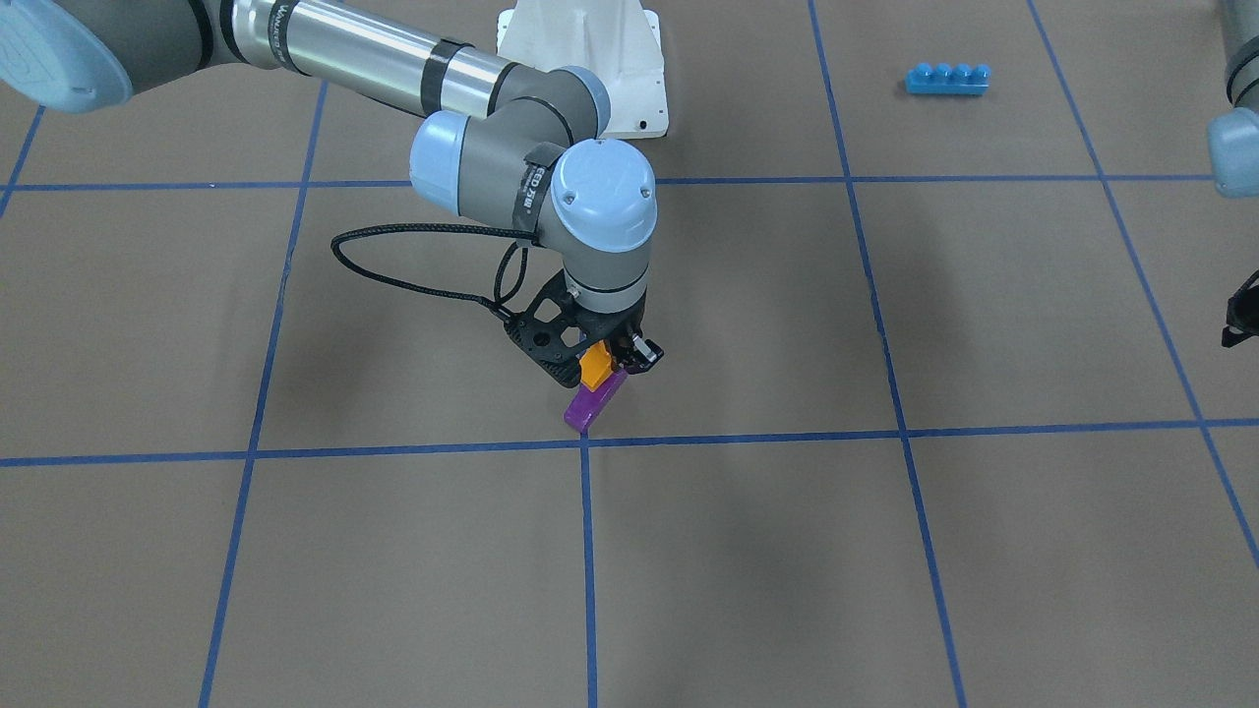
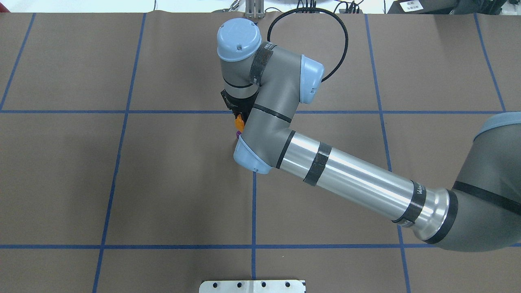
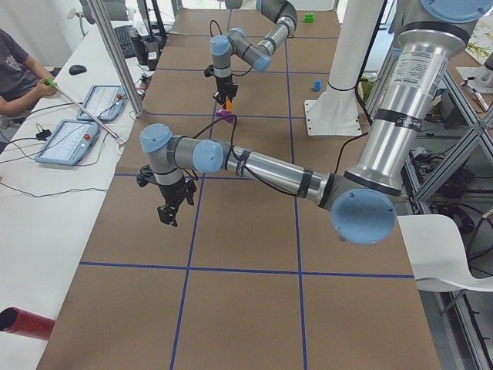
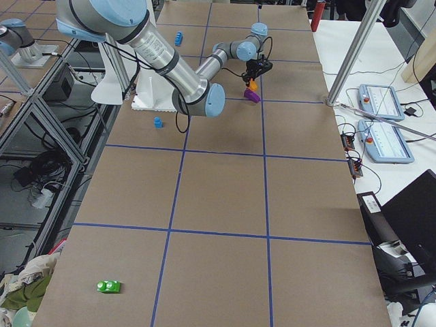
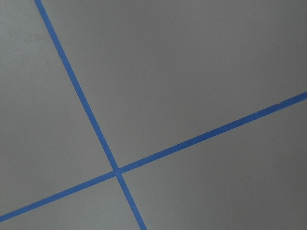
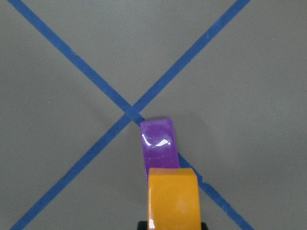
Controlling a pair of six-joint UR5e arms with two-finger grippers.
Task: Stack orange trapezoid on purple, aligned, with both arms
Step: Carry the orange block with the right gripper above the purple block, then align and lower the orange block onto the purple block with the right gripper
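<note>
My right gripper [image 1: 599, 357] is shut on the orange trapezoid [image 1: 594, 370] and holds it over the back end of the purple brick [image 1: 593, 402], which lies on the table at a crossing of blue tape lines. In the right wrist view the orange brick [image 6: 172, 197] overlaps the near end of the purple brick [image 6: 158, 143]. I cannot tell whether they touch. Both also show in the overhead view, the orange brick [image 2: 240, 121] and the purple brick [image 2: 237, 133], mostly hidden by the wrist. My left gripper [image 3: 171, 211] hangs above bare table far off, holding nothing visible. It is open.
A long blue four-stud brick [image 1: 947, 78] lies near the robot's base mount [image 1: 590, 69]. A small blue brick [image 4: 158, 122] and a green brick [image 4: 108, 287] lie far off. Tablets [image 3: 69, 142] and an operator are beside the table.
</note>
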